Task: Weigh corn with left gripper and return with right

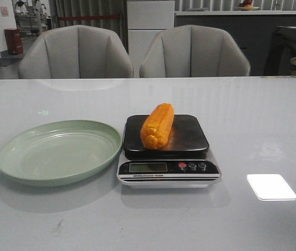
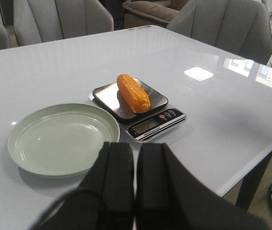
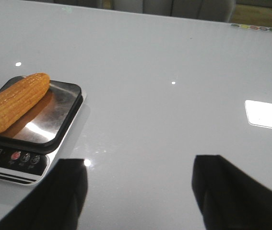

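The orange-yellow corn (image 1: 157, 125) lies lengthwise on the black platform of the kitchen scale (image 1: 167, 166) at the table's middle. It also shows in the left wrist view (image 2: 133, 93) and the right wrist view (image 3: 14, 102). A pale green plate (image 1: 58, 151) sits empty just left of the scale. Neither gripper appears in the front view. My left gripper (image 2: 135, 149) is shut and empty, held back above the table's near side, short of the plate (image 2: 61, 138) and scale (image 2: 140, 108). My right gripper (image 3: 138, 165) is wide open and empty over bare table, right of the scale (image 3: 32, 132).
Two grey chairs (image 1: 74, 52) stand behind the table's far edge. A bright window reflection (image 1: 271, 186) lies on the glossy table at the right front. The table's right edge and a leg (image 2: 251, 184) show in the left wrist view.
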